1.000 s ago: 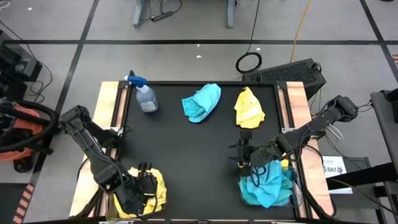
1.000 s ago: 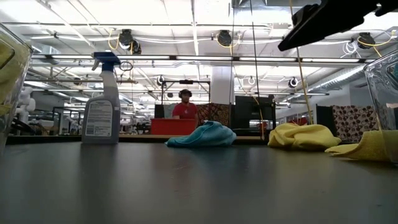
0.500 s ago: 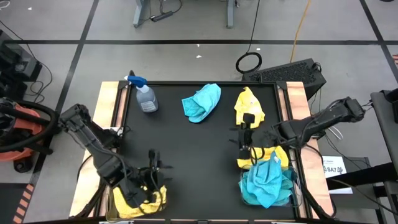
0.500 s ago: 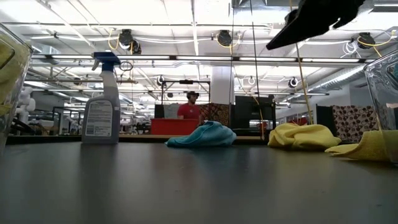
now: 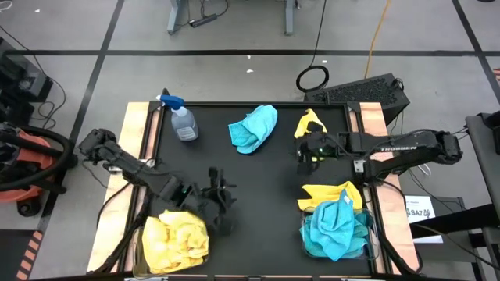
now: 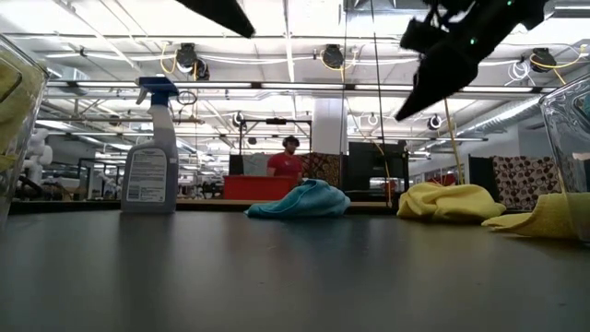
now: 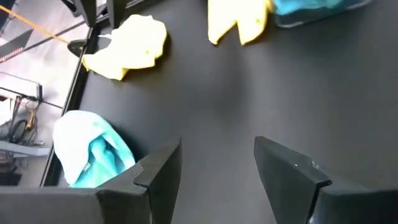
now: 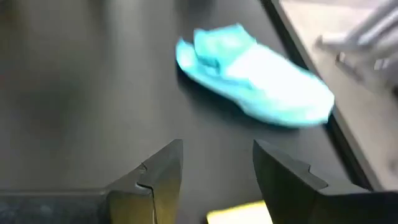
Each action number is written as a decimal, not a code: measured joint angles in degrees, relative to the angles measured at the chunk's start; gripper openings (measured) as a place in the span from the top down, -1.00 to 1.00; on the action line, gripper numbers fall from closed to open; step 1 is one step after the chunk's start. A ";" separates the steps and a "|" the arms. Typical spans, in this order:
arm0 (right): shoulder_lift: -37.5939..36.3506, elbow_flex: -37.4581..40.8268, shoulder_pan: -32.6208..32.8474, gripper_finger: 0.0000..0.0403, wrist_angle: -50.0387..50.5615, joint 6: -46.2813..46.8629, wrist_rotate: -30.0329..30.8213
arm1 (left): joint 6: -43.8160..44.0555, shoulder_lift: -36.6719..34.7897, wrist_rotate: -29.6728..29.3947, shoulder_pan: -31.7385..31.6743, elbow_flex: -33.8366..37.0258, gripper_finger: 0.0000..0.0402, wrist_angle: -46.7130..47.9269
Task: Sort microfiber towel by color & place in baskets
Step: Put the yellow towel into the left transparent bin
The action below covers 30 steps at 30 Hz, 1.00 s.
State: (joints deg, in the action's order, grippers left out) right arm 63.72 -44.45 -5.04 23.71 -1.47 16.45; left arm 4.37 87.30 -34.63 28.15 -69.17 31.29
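A: Biggest first: what lies on the table (image 5: 258, 176)?
B: 2 bins at the near edge. The left bin (image 5: 148, 254) holds yellow towels (image 5: 176, 242). The right bin (image 5: 370, 234) holds blue towels (image 5: 336, 228), with 1 yellow towel (image 5: 328, 194) draped at its far rim onto the table.
A: And the loose ones?
B: A blue towel (image 5: 255, 127) lies near the far edge, a yellow towel (image 5: 314, 125) just beside it to the right. A spray bottle (image 5: 182, 120) stands at the far left.
A: The left gripper (image 5: 221, 204)?
B: Over bare table just beyond the left bin, fingers apart, nothing between them. Both loose towels lie well ahead of it.
A: The right gripper (image 5: 306, 151)?
B: Fingers apart and empty, high above the table, well clear of the loose yellow towel. Its wrist view shows the blue towel ahead and a yellow scrap (image 8: 239, 213) low between the fingers (image 8: 155, 171)
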 joint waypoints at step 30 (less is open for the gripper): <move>17.54 0.00 -28.67 -0.55 13.40 -2.16 -10.00 | -15.22 6.45 25.51 -13.82 3.04 -0.04 -23.56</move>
State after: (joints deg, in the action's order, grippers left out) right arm 81.26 -44.45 -33.72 37.10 -3.63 6.45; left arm -10.85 93.75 -9.13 14.33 -66.13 7.73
